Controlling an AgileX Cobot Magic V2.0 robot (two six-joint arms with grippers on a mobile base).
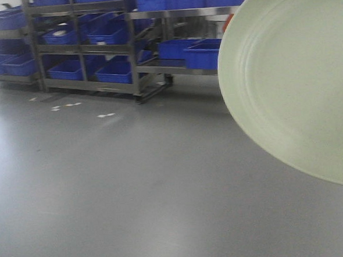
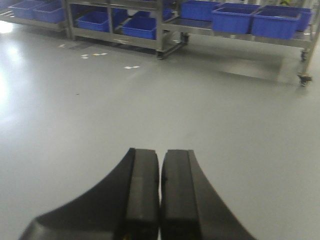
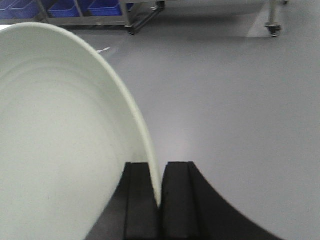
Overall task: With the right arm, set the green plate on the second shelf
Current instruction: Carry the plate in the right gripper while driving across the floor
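The pale green plate (image 1: 294, 80) fills the right side of the front view, held up in the air and tilted on edge, its ringed face toward the camera. In the right wrist view the plate (image 3: 60, 130) fills the left half, and my right gripper (image 3: 159, 172) is shut on its rim, one black finger on each side. My left gripper (image 2: 160, 160) is shut and empty, held above the grey floor. The right gripper itself is hidden behind the plate in the front view.
Metal shelf racks (image 1: 85, 49) holding several blue bins (image 1: 69, 69) stand along the far wall. A low wheeled metal rack (image 2: 240, 32) with blue bins stands to the right. White marks (image 1: 105, 115) lie on the grey floor in front of the racks.
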